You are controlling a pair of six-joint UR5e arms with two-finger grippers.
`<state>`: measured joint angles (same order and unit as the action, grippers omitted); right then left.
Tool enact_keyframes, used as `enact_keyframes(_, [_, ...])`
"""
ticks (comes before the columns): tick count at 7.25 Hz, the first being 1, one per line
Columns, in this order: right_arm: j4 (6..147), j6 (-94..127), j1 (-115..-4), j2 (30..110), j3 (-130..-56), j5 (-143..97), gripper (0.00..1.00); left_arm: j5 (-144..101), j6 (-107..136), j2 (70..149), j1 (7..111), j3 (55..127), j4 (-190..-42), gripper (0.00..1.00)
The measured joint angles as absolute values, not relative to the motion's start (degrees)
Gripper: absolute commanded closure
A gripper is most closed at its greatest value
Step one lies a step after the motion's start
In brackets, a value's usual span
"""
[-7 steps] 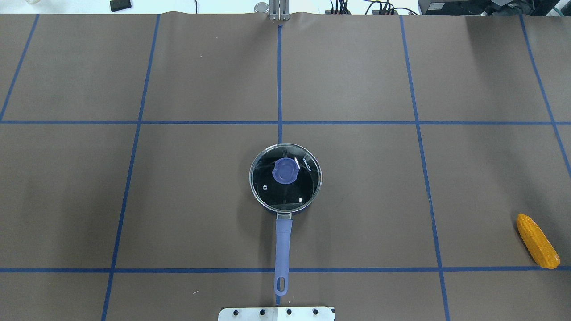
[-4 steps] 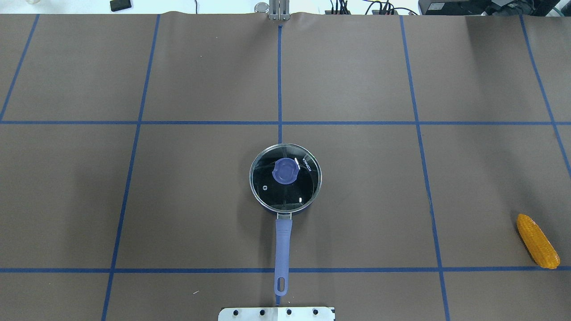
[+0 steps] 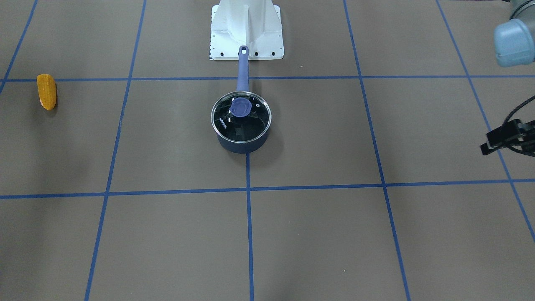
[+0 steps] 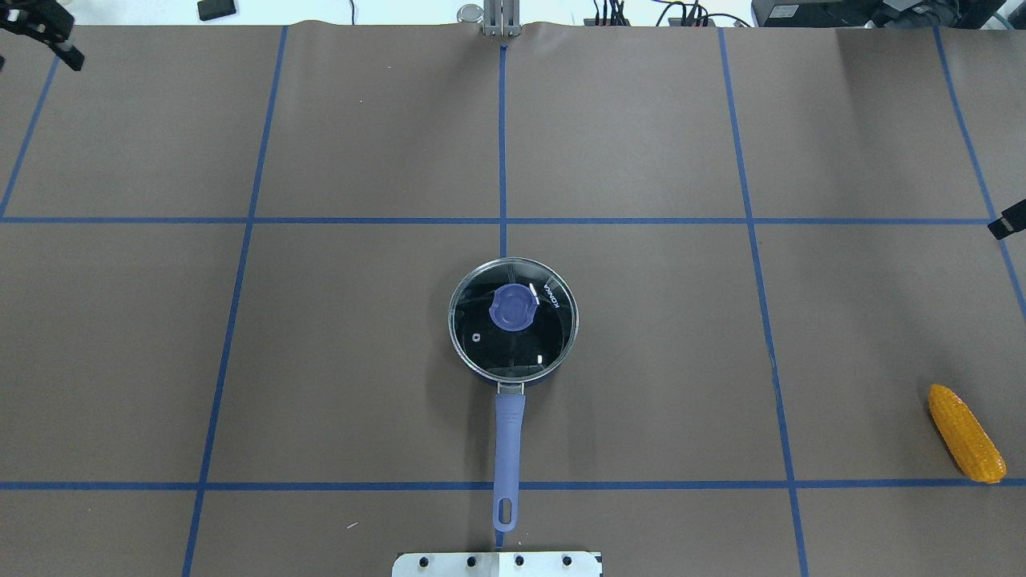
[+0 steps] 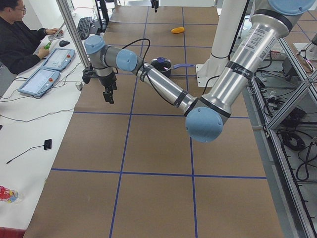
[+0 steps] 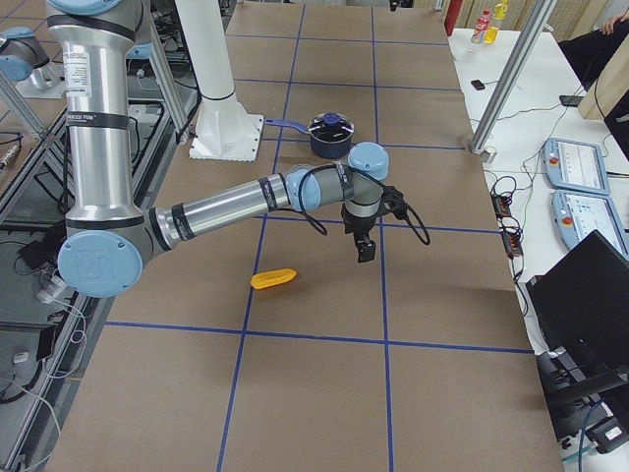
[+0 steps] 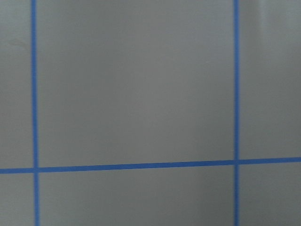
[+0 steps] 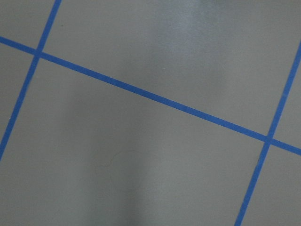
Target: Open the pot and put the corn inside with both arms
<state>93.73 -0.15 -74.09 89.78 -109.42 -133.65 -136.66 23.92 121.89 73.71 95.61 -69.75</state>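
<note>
The corn (image 4: 966,433) lies on its side on the brown mat (image 4: 641,136), at the robot's far right, its tapered end away from the robot's side of the table. It is untouched. The right gripper (image 6: 366,252) points down over the mat, farther from the robot than the cob and well apart from it. Only a black sliver of it shows at the overhead view's edge, but its fingers are spread.

The pot (image 4: 513,377) stands at the middle of the table, between the two grippers and well apart from both. Its glass lid (image 4: 525,349) is on, with the purple knob (image 4: 513,308) at its centre. The long purple handle (image 4: 508,449) points back at the robot's white base plate (image 4: 497,563).

The left gripper (image 5: 109,98) points down over the mat at the robot's far left, toward the table's far edge. It holds nothing that I can see, and its fingers are spread too.

Both wrist cameras show only bare mat crossed by blue tape lines (image 7: 136,165), with no fingers in view.
</note>
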Motion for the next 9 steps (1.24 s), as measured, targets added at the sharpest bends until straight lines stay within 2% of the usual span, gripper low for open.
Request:
enact_keyframes(3, [93.7, 0.4, -70.3, 94.2, -113.1, -136.6, 0.0, -132.7, 38.7, 129.0, 62.8, 96.1, -75.5, 0.01])
enact_keyframes(5, [91.9, 0.8, -67.5, 98.6, -115.1, -133.4, 0.0, -126.9, 47.9, 134.0, 55.1, 94.0, -80.3, 0.02])
enact_keyframes(9, [79.4, 4.7, -61.6, 107.5, -115.0, -130.1, 0.0, -119.0, 52.8, 140.8, 45.3, 91.4, -80.9, 0.02])
